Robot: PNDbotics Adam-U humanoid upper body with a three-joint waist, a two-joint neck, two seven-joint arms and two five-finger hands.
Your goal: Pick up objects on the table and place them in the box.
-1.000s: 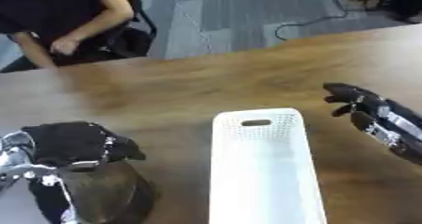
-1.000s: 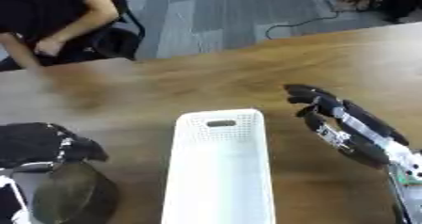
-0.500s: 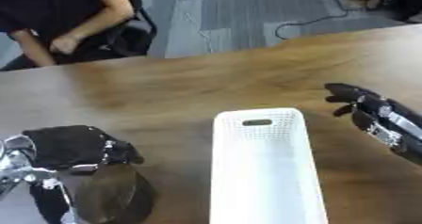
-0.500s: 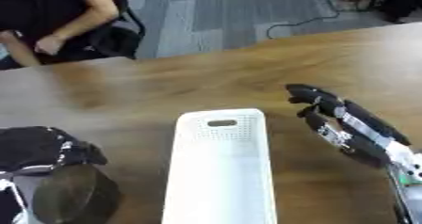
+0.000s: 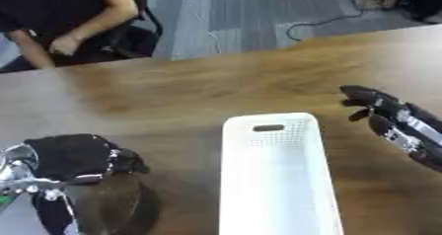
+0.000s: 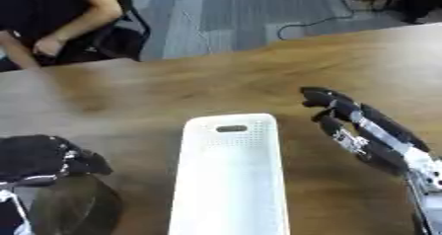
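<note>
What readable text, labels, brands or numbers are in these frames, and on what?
None can be read.
White box: plain, only a slot handle and perforations, no print.
Right hand: pale patches on the black body, too blurred to tell if they hold text.
Left hand: black with silver parts, no marking legible.
Wooden table: bare grain, no label.
</note>
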